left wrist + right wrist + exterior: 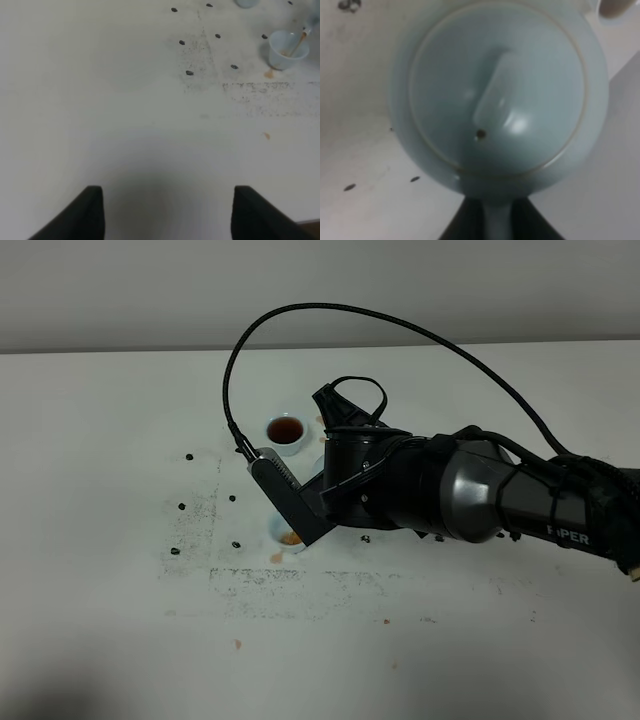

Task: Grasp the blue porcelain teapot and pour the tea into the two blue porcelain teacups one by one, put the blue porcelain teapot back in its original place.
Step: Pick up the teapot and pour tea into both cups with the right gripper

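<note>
- The right gripper [495,217] is clamping shut on the loop handle [495,225] of the blue porcelain teapot [495,65]; its dark fingers [462,222] are pressing on either side of the handle.
- The teapot is hanging in this grip above the white table [100,590], with its lid [540,75] seated and the knob [495,95] facing the wrist camera.
- In the high view the right arm [470,490] is reaching across the middle and covering nearly all of the teapot, so its tilt cannot be judged from there.
- The far teacup [286,430] is standing upright beyond the arm and holding dark brown tea.
- The near teacup [287,533] is standing upright, partly under the arm's front end, with a little brownish liquid showing inside.
- In the left wrist view a thin brown line [298,41] is slanting into the near teacup from above.
- The left gripper [168,192] is hanging wide open over bare table, well apart from both cups and gripping nothing.
- Small dark specks [180,506] and a few brownish spots [238,644] are lying on the table around the cups.
- A black cable [400,325] is arching over the arm.
</note>
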